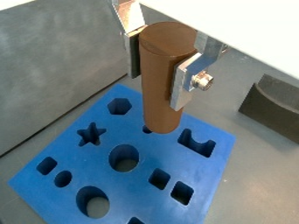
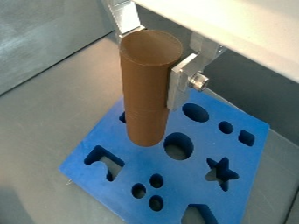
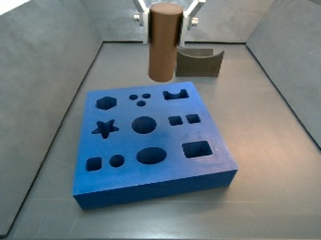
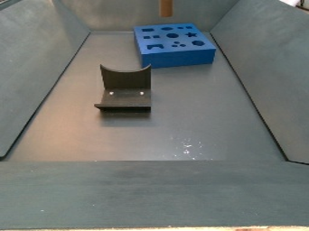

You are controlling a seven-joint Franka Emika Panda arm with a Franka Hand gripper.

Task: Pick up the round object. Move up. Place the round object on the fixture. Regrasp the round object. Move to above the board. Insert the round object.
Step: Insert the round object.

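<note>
The round object [image 3: 164, 42] is a brown cylinder held upright, and my gripper [image 3: 164, 11] is shut on its upper part. Both wrist views show the silver fingers [image 1: 184, 80] clamped against opposite sides of the round object [image 1: 163, 83], [image 2: 149, 87], with the gripper [image 1: 160, 70], [image 2: 152, 66] around it. The blue board [image 3: 126, 141] with several shaped holes lies below; the cylinder's lower end hangs above the part of the board [image 1: 70, 162], [image 2: 176, 175] nearest the fixture, clear of its surface. The dark fixture [image 3: 201, 63], [image 4: 125, 90], [image 1: 271, 101] stands empty beyond the board [image 4: 182, 56].
Grey sloping walls [image 3: 63, 84] enclose the floor on all sides. A bare strip of floor [image 4: 182, 135] lies between the fixture and the near wall.
</note>
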